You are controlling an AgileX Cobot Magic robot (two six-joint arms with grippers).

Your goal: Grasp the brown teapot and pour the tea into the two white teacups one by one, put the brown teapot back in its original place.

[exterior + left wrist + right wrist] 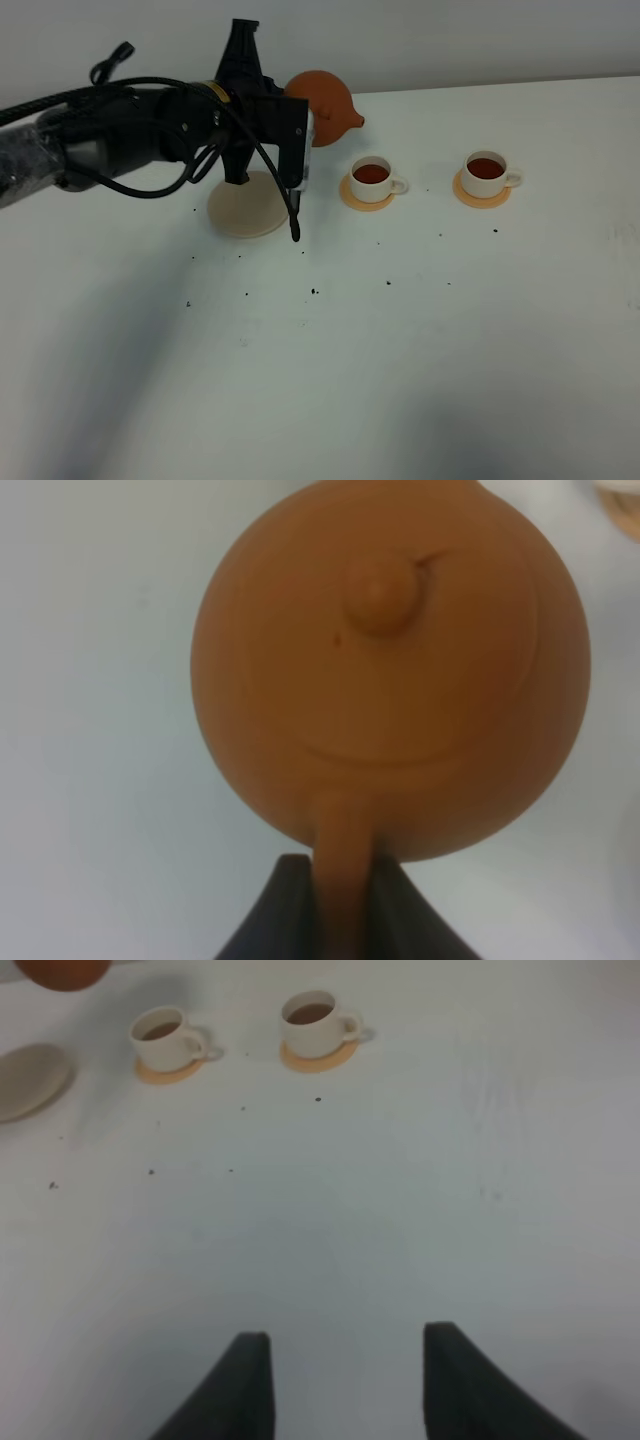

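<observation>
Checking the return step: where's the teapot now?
Overhead view: the teapot is held in the left gripper, off the table, behind the saucer.

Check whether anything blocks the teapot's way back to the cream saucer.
Nothing visible does. The brown teapot, held by the left hand, is up above the table beside the cream saucer, whose top is bare. Both filled teacups stand off to the side.

High frontal overview; left wrist close-up of the teapot, right wrist view showing teacups (378, 179) and saucer (245, 210).
</observation>
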